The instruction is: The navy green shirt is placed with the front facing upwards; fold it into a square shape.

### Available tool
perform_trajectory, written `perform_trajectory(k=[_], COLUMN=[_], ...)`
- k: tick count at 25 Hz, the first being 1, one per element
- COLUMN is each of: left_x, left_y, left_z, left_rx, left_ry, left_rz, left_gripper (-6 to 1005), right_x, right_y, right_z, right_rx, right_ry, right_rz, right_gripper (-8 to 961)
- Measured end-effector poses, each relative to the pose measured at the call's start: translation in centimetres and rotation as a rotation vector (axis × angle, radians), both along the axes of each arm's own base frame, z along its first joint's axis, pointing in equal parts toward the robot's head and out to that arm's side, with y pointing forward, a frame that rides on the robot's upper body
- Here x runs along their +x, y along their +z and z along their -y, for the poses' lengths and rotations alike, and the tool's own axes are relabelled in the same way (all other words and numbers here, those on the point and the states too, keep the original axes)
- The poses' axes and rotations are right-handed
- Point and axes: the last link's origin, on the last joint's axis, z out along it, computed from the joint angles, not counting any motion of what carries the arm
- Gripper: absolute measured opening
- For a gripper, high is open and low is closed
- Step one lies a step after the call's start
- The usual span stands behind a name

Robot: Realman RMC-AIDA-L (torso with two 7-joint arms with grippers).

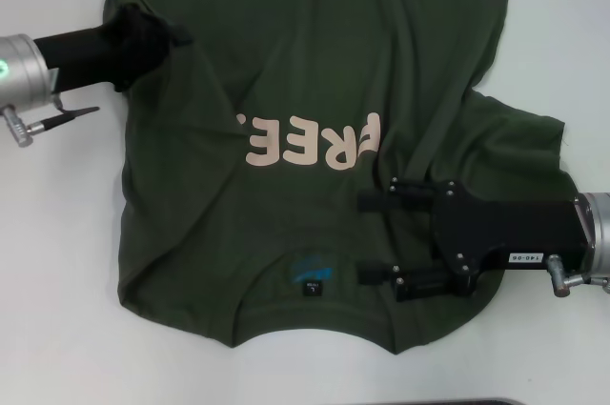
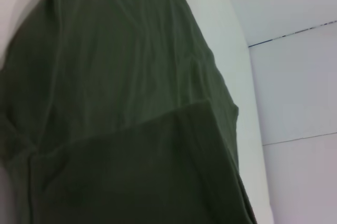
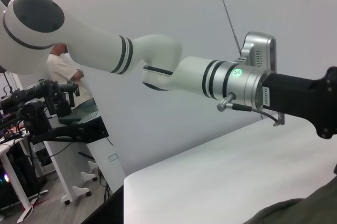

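The navy green shirt (image 1: 315, 71) is spread collar-near on the tabletop (image 1: 57, 262); the right tool (image 1: 370, 238), prongs apart, is held over its collar side. The left tool (image 1: 143, 33) is buried in the far sleeve, its state not discernible.

The large dark olive-green cotton short-sleeved T-shirt (image 1: 305, 71) lies spread over the middle of the white table (image 1: 57, 262), its collar toward the near edge, its hem toward the far edge; the right gripper (image 1: 367, 238) hovers over the cloth just right of the collar, one finger near the lettering; the left gripper (image 1: 157, 38) sits at the shirt's left edge, toward the far side.
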Motion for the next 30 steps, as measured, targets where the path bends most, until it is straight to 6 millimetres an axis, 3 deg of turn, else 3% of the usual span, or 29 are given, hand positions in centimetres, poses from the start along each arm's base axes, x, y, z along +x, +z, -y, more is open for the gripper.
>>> perform_trajectory(k=[3, 15, 23, 27, 30], left_x=[0.1, 0.6, 2.6, 2.3, 0.9], left_y=[-0.7, -0.8, -1.2, 0.9, 2.2], left_z=[0.0, -0.4, -0.3, 0.6, 1.3], left_rx=[-0.001, 0.022, 0.01, 0.056, 0.091], left_ry=[0.002, -0.011, -0.069, -0.088, -0.065], left_rz=[-0.004, 0.002, 0.109, 0.23, 0.244], left_gripper=[26, 337, 543, 662, 714], right_x=[0.1, -0.2, -0.2, -0.1, 0.0], right_y=[0.0, 0.0, -0.1, -0.1, -0.1], right_z=[-0.1, -0.5, -0.5, -0.4, -0.3], right_rx=[0.004, 0.013, 0.011, 0.01, 0.01], right_ry=[-0.003, 0.007, 0.006, -0.001, -0.004], right_rz=[0.005, 0.011, 0.009, 0.009, 0.008], right_gripper=[906, 907, 906, 905, 904])
